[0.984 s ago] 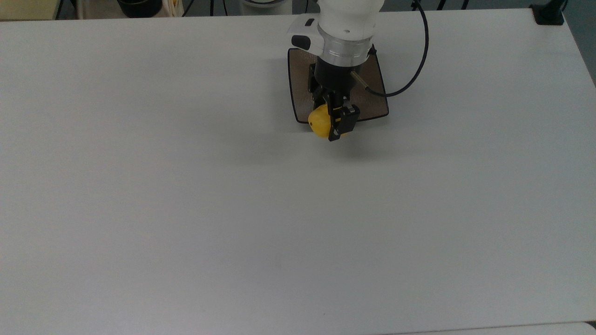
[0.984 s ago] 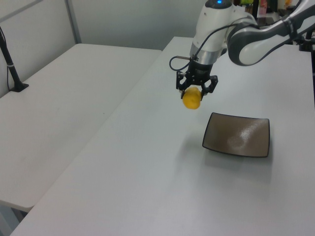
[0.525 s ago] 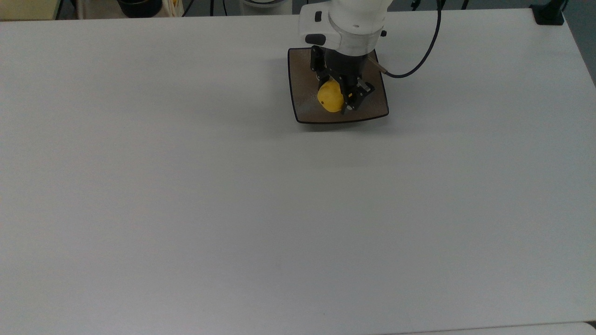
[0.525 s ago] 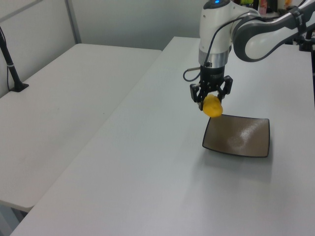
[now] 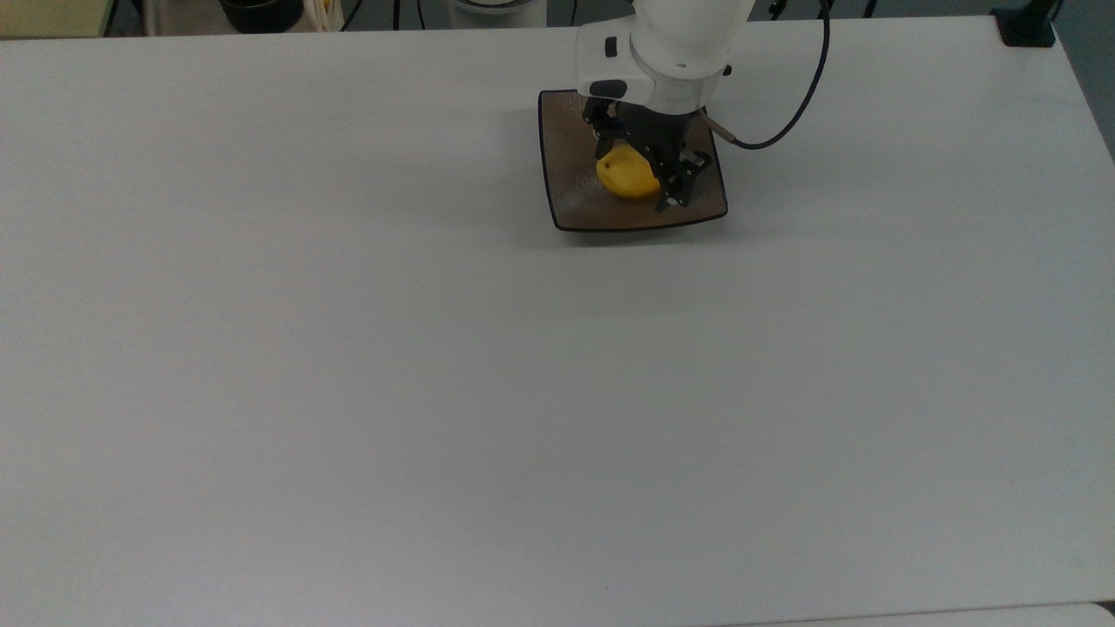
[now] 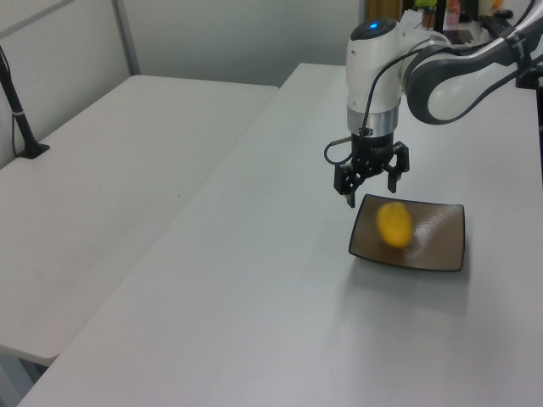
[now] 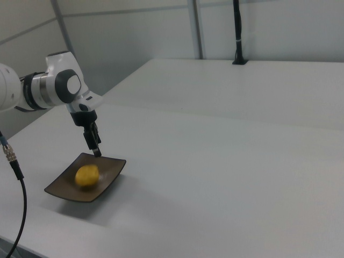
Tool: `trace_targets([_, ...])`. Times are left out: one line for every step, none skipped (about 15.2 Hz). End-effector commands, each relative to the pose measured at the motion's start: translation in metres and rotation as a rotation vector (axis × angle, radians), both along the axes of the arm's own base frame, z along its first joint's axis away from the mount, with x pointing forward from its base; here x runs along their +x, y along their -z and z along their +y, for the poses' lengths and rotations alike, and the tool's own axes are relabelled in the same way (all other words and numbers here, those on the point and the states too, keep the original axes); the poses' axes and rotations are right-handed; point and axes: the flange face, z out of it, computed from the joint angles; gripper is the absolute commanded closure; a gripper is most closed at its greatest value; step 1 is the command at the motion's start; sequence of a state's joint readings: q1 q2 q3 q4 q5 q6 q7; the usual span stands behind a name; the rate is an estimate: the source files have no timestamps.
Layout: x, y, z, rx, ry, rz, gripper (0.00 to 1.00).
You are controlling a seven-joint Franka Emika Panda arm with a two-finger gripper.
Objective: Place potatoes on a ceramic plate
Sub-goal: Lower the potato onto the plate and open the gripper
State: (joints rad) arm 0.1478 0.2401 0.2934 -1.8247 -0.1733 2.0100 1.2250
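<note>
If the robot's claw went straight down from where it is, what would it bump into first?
Probably the potato lying on the ceramic plate. The open gripper hangs just above it, though depth is hard to judge, so it might meet the plate beside it.

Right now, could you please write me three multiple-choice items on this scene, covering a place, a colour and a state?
1. Where is the potato?
A. on the bare table
B. on the ceramic plate
C. in the hand

2. What colour is the potato?
A. yellow
B. red
C. green

3. How is the hand?
A. shut on the potato
B. shut, holding nothing
C. open, above the plate

Answers: 1 B, it lies inside the plate's rim. 2 A, bright yellow against the brown plate. 3 C, the fingers stand apart with the potato below them.
</note>
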Motion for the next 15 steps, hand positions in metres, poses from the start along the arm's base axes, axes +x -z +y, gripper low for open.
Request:
trace_targets([-0.005, 0.0, 0.001, 0.013, -0.017, 0.008, 0.0])
trace_targets([-0.005, 0.0, 0.001, 0.013, -0.017, 0.008, 0.0])
trace_targets([-0.005, -0.001, 0.0, 0.013, -0.018, 0.007, 0.0])
trace_targets([-0.005, -0.003, 0.001, 0.014, -0.02, 0.004, 0.0])
trace_targets([-0.004, -0.005, 0.001, 0.014, -0.034, 0.004, 0.0])
trace_targets([-0.005, -0.007, 0.0, 0.012, -0.06, 0.006, 0.0])
trace_targets([-0.005, -0.01, 0.0, 0.011, -0.095, 0.007, 0.0])
trace_targets([-0.006, -0.013, 0.0, 0.011, -0.131, 0.006, 0.0])
trace_targets([-0.006, -0.016, -0.001, 0.011, -0.171, 0.006, 0.0])
trace_targets([-0.007, -0.023, -0.001, 0.012, -0.225, 0.001, 0.0])
trace_targets([-0.008, -0.026, -0.003, 0.008, -0.291, 0.008, 0.0])
trace_targets([-0.01, -0.029, -0.004, 0.005, -0.351, 0.026, 0.0])
trace_targets([-0.011, -0.04, -0.005, 0.016, -0.4, 0.041, 0.0])
trace_targets([-0.013, -0.045, -0.009, 0.035, -0.454, 0.067, 0.0])
trace_targets([-0.016, -0.055, -0.013, 0.052, -0.519, 0.081, 0.0])
